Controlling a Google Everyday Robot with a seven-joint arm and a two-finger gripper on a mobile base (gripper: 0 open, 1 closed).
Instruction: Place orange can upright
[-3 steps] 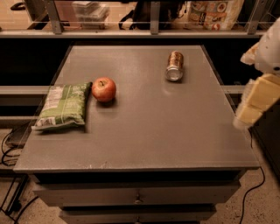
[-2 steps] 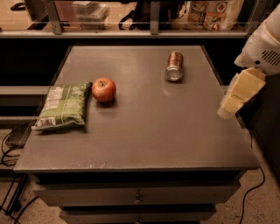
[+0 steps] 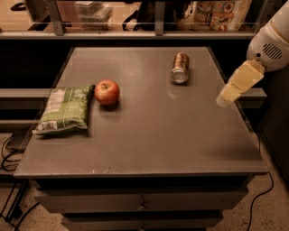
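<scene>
Three things lie on the grey table as I watch from the console. Taking the tabletop as a clock face with 12 at the far edge, the orange can sits at about 1 o'clock. It lies on its side, its length running roughly from 12 to 6, with a silver end turned towards the camera. I cannot make out the markings or a pull tab on it. A red apple stands at about 10 o'clock, and just beside it, at 9 o'clock, lies a green snack bag whose print is too blurred for me to read.

The gripper hangs over the table's right edge at about 3 o'clock, a pale yellowish shape pointing down and to the left. I cannot tell how far the claw is open. It has no hold of the can, which lies well apart from it, towards 11 o'clock from the claw. The white arm behind it is cut off by the right border of the view.

Beyond the 12 o'clock edge, a rail and some packages are cut off at the top and hard to identify. Drawers show below the tabletop.
</scene>
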